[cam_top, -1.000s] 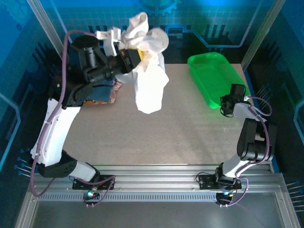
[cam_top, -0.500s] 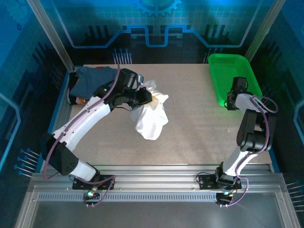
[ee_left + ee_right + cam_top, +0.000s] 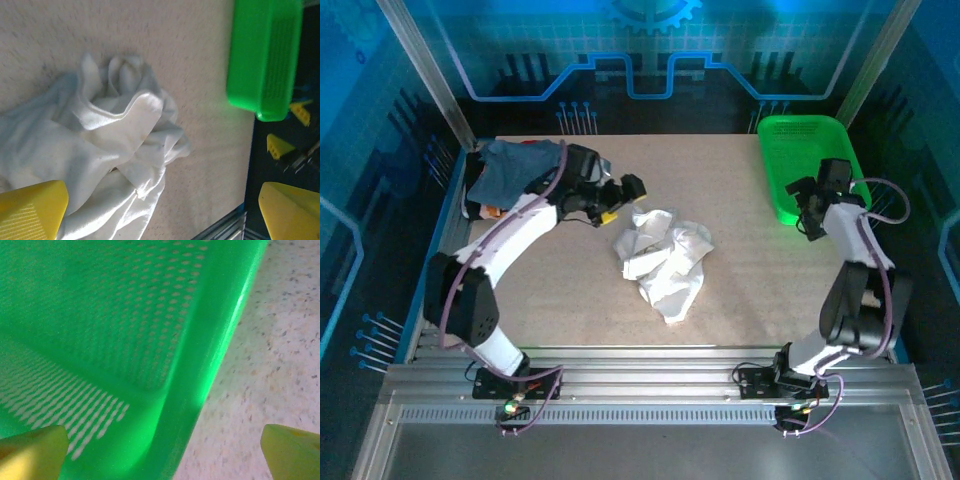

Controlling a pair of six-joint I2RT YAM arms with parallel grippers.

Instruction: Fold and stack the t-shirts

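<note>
Seen from above, the white t-shirt (image 3: pixel 663 258) lies crumpled in a loose heap near the middle of the worktop (image 3: pixel 750 300), a little toward the near edge. The left hand (image 3: pixel 622 199) hangs just beyond the heap on its far-left side, its fingers spread and nothing between them; it is not touching the cloth. In the far left corner sit the folded t-shirts (image 3: pixel 508 168), slate-blue on top with a sliver of orange at the near edge of the pile, and the left arm reaches across them. The green basket (image 3: pixel 807 150) stands in the far right corner, and the right hand (image 3: pixel 804 207) is at its near left rim, fingers apart and empty. From the left wrist, the two yellow fingertips (image 3: pixel 31 210) stand at opposite lower corners of the view, wide apart; the white t-shirt lies rumpled on the worktop beneath and ahead of them, ungripped, with the basket further off. From the right wrist, the yellow fingertips (image 3: pixel 292 452) are likewise far apart and hold nothing, with the basket's mesh wall and rim below them and bare speckled worktop alongside.
</note>
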